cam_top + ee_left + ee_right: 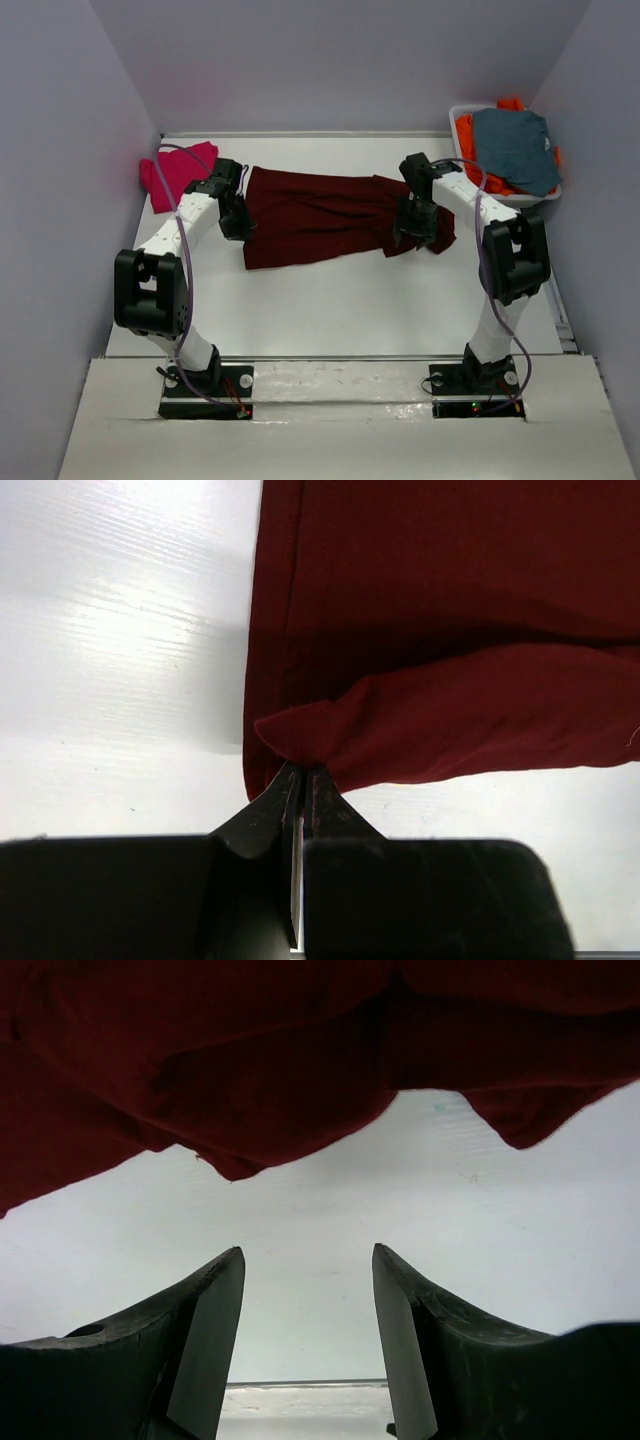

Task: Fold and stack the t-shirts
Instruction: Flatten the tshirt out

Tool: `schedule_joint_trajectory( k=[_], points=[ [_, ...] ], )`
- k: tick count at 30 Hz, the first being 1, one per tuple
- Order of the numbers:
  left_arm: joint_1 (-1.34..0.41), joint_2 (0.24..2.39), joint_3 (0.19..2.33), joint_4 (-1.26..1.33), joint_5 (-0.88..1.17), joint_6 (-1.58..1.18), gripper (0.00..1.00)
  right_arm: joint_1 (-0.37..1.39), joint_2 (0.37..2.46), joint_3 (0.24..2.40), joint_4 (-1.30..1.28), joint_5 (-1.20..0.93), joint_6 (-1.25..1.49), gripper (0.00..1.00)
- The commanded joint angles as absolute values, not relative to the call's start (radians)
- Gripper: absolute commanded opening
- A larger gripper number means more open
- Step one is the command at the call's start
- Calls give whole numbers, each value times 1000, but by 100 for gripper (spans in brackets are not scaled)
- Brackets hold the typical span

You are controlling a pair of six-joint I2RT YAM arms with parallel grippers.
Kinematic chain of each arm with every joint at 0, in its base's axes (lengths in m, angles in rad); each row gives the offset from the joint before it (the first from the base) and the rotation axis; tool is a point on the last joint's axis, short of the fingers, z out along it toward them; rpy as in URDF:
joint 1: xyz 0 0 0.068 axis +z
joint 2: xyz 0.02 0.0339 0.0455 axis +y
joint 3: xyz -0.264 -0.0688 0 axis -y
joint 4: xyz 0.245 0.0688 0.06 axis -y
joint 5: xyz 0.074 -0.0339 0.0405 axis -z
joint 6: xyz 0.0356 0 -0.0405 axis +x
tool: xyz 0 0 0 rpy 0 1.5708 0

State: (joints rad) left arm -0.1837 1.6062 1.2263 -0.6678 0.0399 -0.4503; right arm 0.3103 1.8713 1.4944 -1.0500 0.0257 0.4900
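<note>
The maroon t-shirt (320,215) lies part-folded, left gripper (302,773) clenched on its corner, right gripper (308,1257) released (pink t-shirt (178,172) lies apart, unstacked).

Bright, even light from above; glare washes the white table (110,590) in the left wrist view; shadows soft
</note>
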Motion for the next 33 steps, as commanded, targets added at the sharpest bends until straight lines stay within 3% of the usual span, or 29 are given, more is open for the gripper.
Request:
schedule_joint_trajectory(
  k=[1,16,31,32,33],
  points=[
    [-190,1594,1226,-660,37,-451,6,339,1911,1523,-976,8,500,59],
    [-190,1594,1221,-660,34,-449,6,376,2026,1563,-934,-28,497,59],
    [-190,1595,1223,-660,34,-446,6,385,2086,1520,-882,-43,503,42],
    [-190,1595,1224,-660,34,-446,6,385,2086,1517,-882,-43,503,40],
    [-190,1597,1224,-658,35,-446,6,385,2083,1516,-882,-40,503,29]
  ],
)
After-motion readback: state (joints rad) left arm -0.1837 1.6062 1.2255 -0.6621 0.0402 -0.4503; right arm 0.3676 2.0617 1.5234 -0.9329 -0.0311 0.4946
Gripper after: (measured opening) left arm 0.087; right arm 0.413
